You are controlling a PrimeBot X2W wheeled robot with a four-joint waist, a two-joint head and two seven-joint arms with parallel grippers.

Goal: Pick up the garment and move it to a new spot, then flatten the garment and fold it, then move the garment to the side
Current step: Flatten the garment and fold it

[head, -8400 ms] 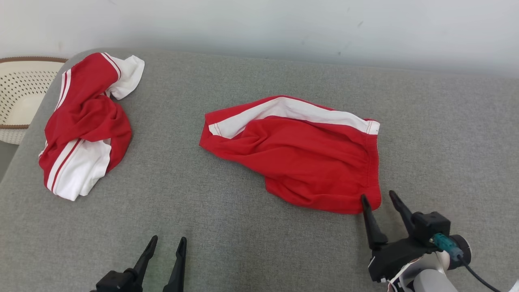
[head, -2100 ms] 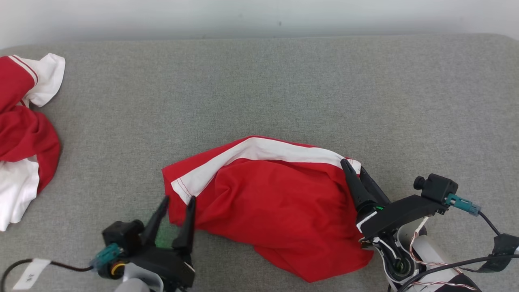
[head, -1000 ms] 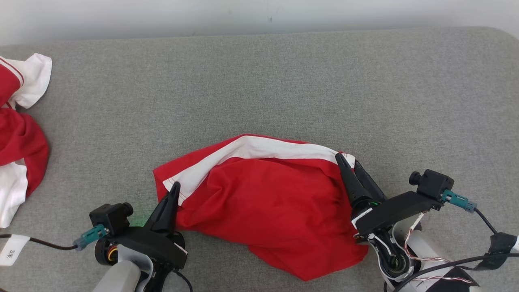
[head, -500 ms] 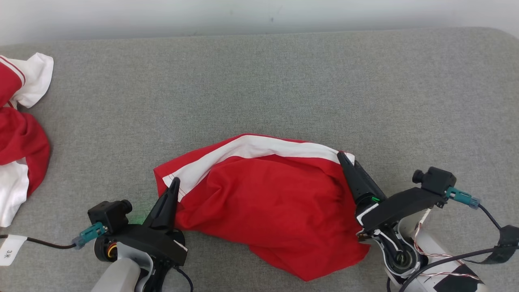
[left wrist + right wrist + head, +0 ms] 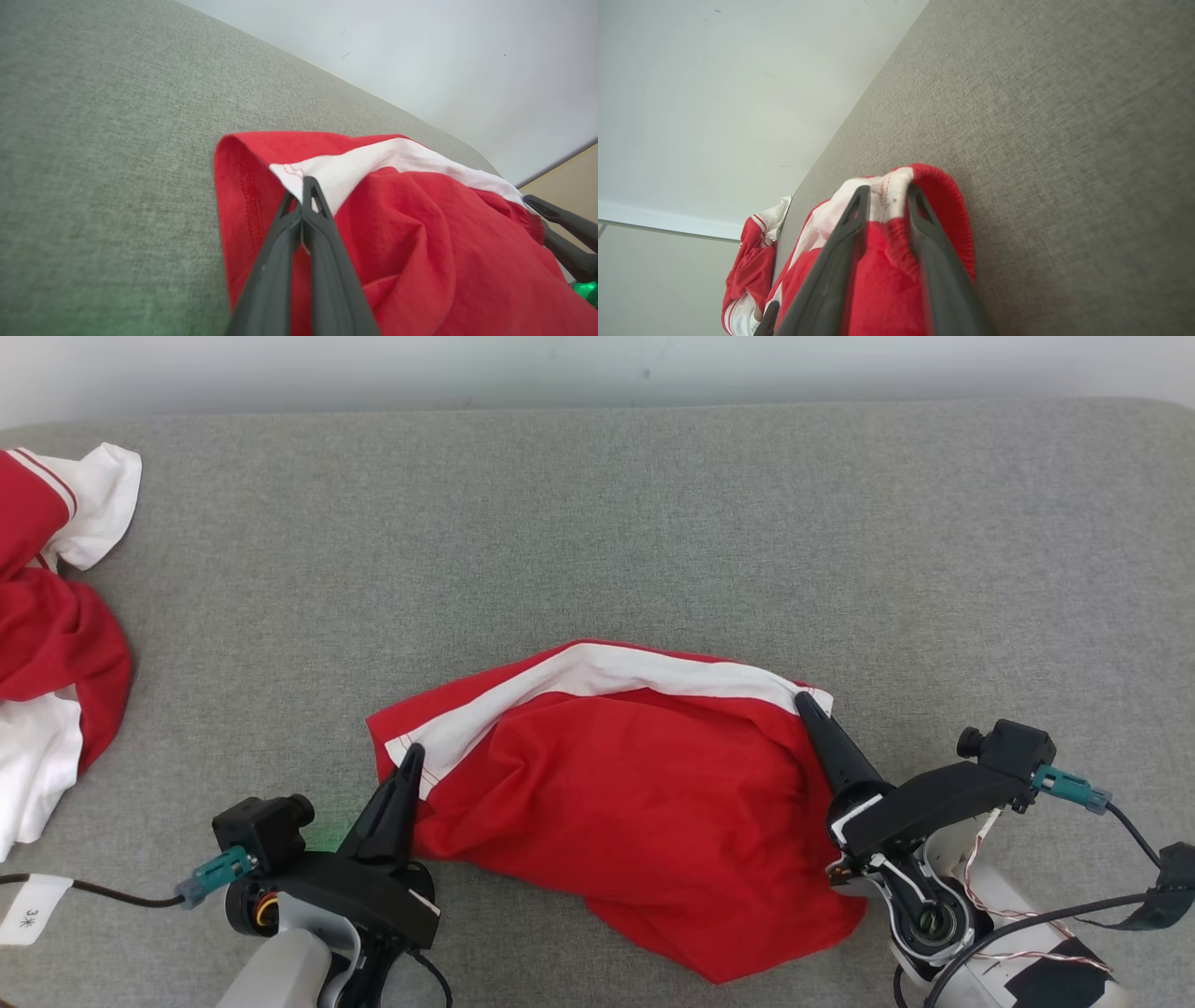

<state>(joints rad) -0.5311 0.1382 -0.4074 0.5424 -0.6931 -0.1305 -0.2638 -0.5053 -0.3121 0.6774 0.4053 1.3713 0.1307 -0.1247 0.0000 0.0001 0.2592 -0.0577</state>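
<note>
**Both grippers on opposite ends of the red garment**

The garment (image 5: 635,812), red shorts with a white stripe (image 5: 644,674), lies rumpled on the grey cushion (image 5: 597,523), stretched between the two grippers.

The left gripper (image 5: 412,753) has its two dark fingers pressed together. In the left wrist view, the tips of the left gripper (image 5: 303,184) sit right at the leg-hem corner where the white stripe ends. A thin edge of cloth seems to be caught between them, though the fingers hide the exact pinch. The red hem (image 5: 243,186) curves away just to the left of these tips. The rest of the garment spreads out to their right and beyond.

The right gripper (image 5: 805,702) is at the other end of the stripe. In the right wrist view, the fingers of the right gripper (image 5: 888,191) stand slightly apart. The elastic waistband (image 5: 945,200) is bunched between them, and the fingers are still closing, so it is not yet clamped on the band. The red body of the shorts fills the space beneath and between the fingers.

Well off to the outer side of the left gripper, a second red-and-white garment (image 5: 56,635) lies crumpled at the cushion's edge. A pale wall (image 5: 597,364) runs beyond the cushion, far ahead of both sets of fingertips.
</note>
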